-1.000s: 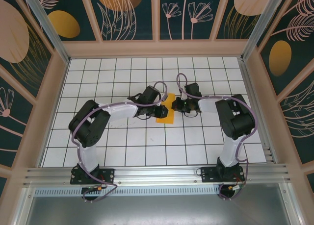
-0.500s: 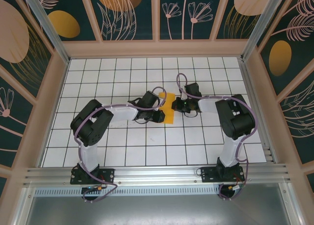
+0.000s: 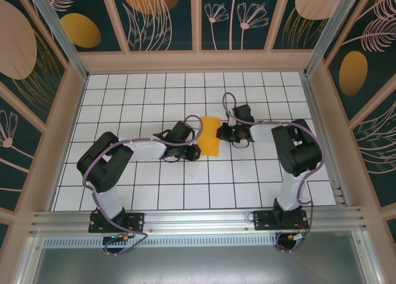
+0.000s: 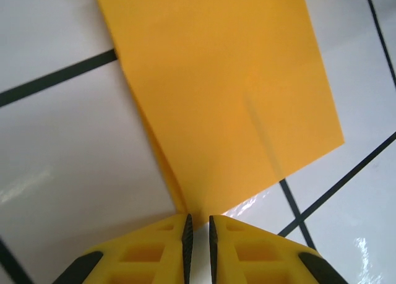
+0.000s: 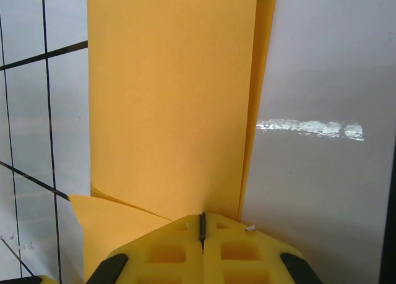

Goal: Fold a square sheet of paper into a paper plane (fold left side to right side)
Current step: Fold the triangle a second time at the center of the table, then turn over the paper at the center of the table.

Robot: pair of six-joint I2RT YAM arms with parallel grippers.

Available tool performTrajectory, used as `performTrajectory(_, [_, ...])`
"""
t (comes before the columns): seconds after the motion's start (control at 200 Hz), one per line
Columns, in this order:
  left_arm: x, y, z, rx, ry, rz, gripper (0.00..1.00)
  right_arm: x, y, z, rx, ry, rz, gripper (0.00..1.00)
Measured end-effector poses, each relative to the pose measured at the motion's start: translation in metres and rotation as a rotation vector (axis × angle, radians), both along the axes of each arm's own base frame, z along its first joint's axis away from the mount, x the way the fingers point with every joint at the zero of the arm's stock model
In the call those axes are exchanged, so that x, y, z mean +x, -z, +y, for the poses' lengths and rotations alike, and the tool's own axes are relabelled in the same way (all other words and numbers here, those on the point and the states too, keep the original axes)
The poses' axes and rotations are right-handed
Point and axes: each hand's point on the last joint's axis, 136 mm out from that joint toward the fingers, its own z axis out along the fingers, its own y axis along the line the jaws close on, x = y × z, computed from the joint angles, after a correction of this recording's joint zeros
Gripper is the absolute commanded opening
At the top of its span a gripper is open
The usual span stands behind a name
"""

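Nearest the arm bases, the left gripper (image 4: pixel 198 221) is sitting low over the white table (image 3: pixel 154 185), its yellow fingers almost together with a thin slit showing between them. Just ahead of its tips the near corner of the paper (image 4: pixel 229 92) is ending. Whether that corner is being nipped or merely touched cannot be told.

Beyond the left gripper, the paper is lying doubled over as a narrow orange-yellow strip. Its layers are not yet flat, and the upper one is bowing upward rather than resting on the lower one.

At the far side of the strip, the right gripper (image 5: pixel 202 219) is clenching fully. The paper's stacked edges are running straight into its closed tips, so it appears to be grasping the right-hand edge where both layers meet.

Judged step: the left-to-right fold is being set, with the crease not yet pressed. To do it well, the right gripper should be pinning the matched edges without sliding. The left gripper, tips together, should be sweeping along the folded side just in front of it, pressing downward from the near corner toward the far one. Edge alignment should be checked first, since a crease pressed on offset layers would be spoiling the plane's symmetry.
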Motion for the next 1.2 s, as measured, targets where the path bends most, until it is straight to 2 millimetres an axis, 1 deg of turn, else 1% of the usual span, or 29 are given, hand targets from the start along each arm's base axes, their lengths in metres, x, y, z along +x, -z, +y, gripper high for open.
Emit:
performTrajectory(0.115, [-0.003, -0.001, 0.010, 0.029, -0.016, 0.009, 0.22, 0.000, 0.000, 0.000, 0.001, -0.001, 0.000, 0.01])
performTrajectory(0.19, [-0.002, -0.006, 0.017, 0.038, -0.033, 0.007, 0.29, 0.000, -0.001, 0.001, 0.002, -0.002, 0.002, 0.04])
performTrajectory(0.23, [0.000, -0.013, 0.020, 0.033, -0.042, -0.001, 0.33, 0.001, -0.002, 0.001, 0.001, -0.003, 0.004, 0.06])
performTrajectory(0.25, [0.001, -0.016, 0.021, 0.027, -0.048, -0.005, 0.35, 0.001, -0.002, 0.001, -0.001, -0.004, 0.005, 0.08])
performTrajectory(0.33, [0.007, -0.032, 0.023, 0.001, -0.064, -0.035, 0.48, 0.001, -0.004, 0.000, -0.010, -0.004, 0.007, 0.22])
performTrajectory(0.38, [0.010, -0.040, 0.022, -0.019, -0.070, -0.049, 0.52, 0.002, -0.007, -0.002, -0.020, -0.001, 0.004, 0.29])
performTrajectory(0.47, [0.016, -0.048, 0.018, -0.044, -0.076, -0.058, 0.57, 0.003, -0.023, -0.006, -0.027, 0.003, -0.029, 0.39])
performTrajectory(0.54, [0.020, -0.050, 0.013, -0.054, -0.075, -0.058, 0.58, 0.007, -0.044, -0.010, -0.019, 0.015, -0.079, 0.44])
performTrajectory(0.631, [0.029, -0.047, 0.004, -0.063, -0.070, -0.055, 0.59, 0.010, -0.071, -0.019, -0.011, 0.028, -0.152, 0.47])
performTrajectory(0.706, [0.039, -0.041, -0.004, -0.065, -0.069, -0.051, 0.58, 0.005, -0.084, -0.027, -0.005, 0.045, -0.185, 0.48])
performTrajectory(0.786, [0.048, -0.033, -0.009, -0.059, -0.076, -0.042, 0.56, -0.003, -0.087, -0.033, -0.003, 0.051, -0.192, 0.49])
performTrajectory(0.891, [0.058, -0.025, -0.013, -0.055, -0.085, -0.033, 0.49, -0.018, -0.078, -0.038, -0.009, 0.049, -0.169, 0.50])
performTrajectory(0.971, [0.064, -0.024, -0.016, -0.057, -0.091, -0.034, 0.36, -0.028, -0.069, -0.041, -0.016, 0.048, -0.145, 0.49])
performTrajectory(1.016, [0.067, -0.025, -0.017, -0.059, -0.099, -0.038, 0.23, -0.032, -0.065, -0.042, -0.017, 0.044, -0.132, 0.49])
performTrajectory(1.056, [0.068, -0.026, -0.017, -0.058, -0.099, -0.045, 0.15, -0.036, -0.062, -0.041, -0.013, 0.039, -0.122, 0.52])
performTrajectory(1.106, [0.070, -0.026, -0.016, -0.056, -0.105, -0.050, 0.09, -0.040, -0.058, -0.041, -0.007, 0.032, -0.110, 0.55])
performTrajectory(1.201, [0.073, -0.025, -0.013, -0.040, -0.117, -0.066, 0.04, -0.046, -0.054, -0.038, 0.026, 0.024, -0.095, 0.61])
